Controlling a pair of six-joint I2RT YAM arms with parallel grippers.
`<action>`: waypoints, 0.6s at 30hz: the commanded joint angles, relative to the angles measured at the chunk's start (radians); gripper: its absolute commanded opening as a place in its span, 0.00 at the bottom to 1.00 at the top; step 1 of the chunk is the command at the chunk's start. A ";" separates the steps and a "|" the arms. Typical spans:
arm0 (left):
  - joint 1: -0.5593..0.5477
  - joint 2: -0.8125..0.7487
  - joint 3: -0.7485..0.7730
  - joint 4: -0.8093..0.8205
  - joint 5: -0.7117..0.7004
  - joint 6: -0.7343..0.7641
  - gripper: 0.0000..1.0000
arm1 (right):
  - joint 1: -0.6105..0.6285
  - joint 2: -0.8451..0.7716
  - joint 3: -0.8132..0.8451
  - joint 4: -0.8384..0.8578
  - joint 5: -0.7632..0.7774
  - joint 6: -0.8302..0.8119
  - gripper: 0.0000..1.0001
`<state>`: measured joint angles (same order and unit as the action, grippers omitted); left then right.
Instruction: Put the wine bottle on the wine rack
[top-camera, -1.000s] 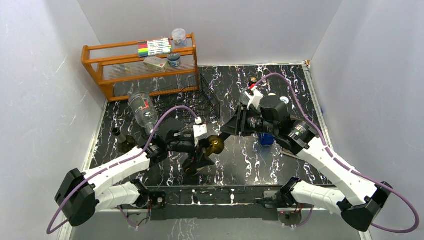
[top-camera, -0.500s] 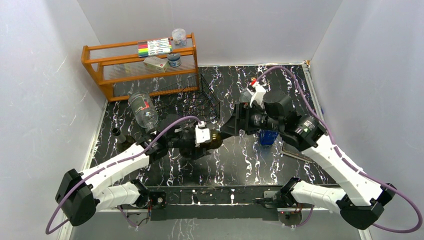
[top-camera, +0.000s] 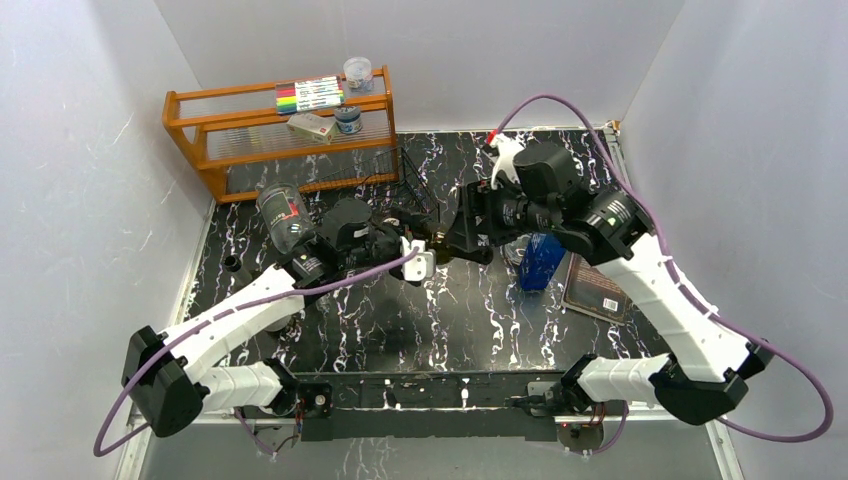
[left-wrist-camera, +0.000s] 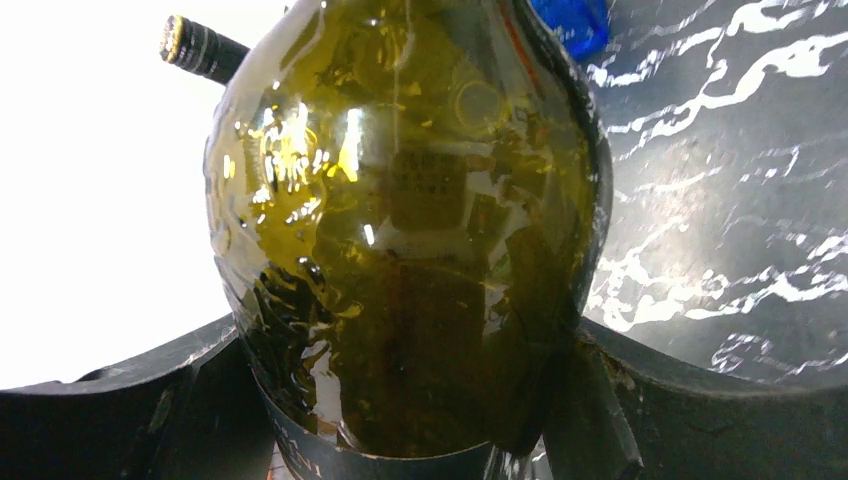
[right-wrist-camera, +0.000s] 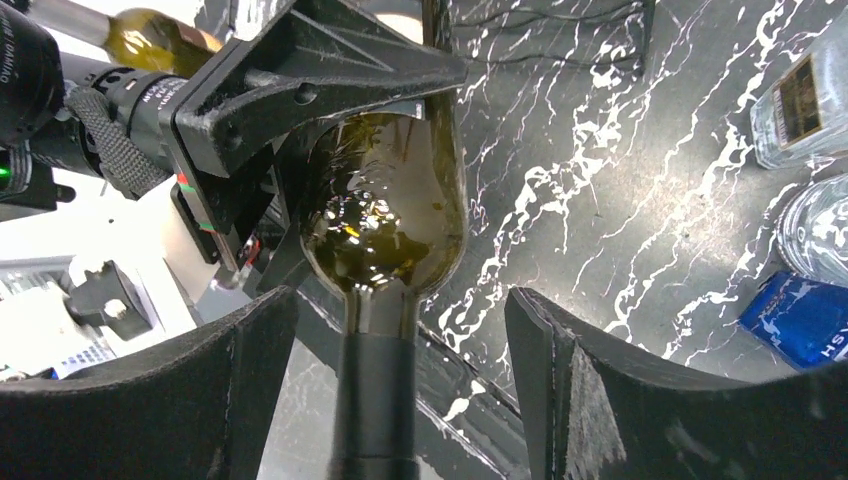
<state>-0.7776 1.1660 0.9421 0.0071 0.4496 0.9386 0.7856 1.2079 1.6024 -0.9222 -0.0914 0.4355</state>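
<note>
The wine bottle (top-camera: 427, 238), dark green glass, hangs level above the table's middle, between my two grippers. My left gripper (top-camera: 400, 232) is shut on its wide body; in the left wrist view the glass (left-wrist-camera: 400, 220) fills the frame and the gripper (left-wrist-camera: 410, 385) clamps it from both sides. My right gripper (top-camera: 453, 238) stands open around the black-capped neck (right-wrist-camera: 378, 400), with a gap on each side of the neck (right-wrist-camera: 400, 335). The wine rack (top-camera: 415, 192), low black wire, sits just beyond the bottle, in front of the orange shelf.
An orange wooden shelf (top-camera: 250, 150) with markers and jars stands at the far left. A clear plastic bottle (top-camera: 285, 220) and a second wine bottle (top-camera: 240, 270) are at the left. A blue box (top-camera: 540, 260) and a dark book (top-camera: 595, 285) lie on the right.
My right gripper has let go of the bottle's neck and opened. My left gripper has shut on the bottle's body, and both arms have shifted away from the bases, toward the rack.
</note>
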 joint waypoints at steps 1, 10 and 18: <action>-0.010 -0.007 0.072 0.033 -0.057 0.208 0.22 | 0.001 0.061 0.075 -0.107 -0.056 -0.055 0.85; -0.012 -0.003 0.086 0.022 -0.099 0.283 0.23 | 0.001 0.203 0.028 -0.120 -0.228 -0.177 0.71; -0.018 -0.013 0.074 0.022 -0.136 0.329 0.24 | 0.002 0.255 -0.003 -0.106 -0.210 -0.179 0.69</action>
<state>-0.7860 1.2026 0.9520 -0.0700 0.3153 1.2083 0.7856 1.4528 1.5982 -1.0531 -0.2947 0.2794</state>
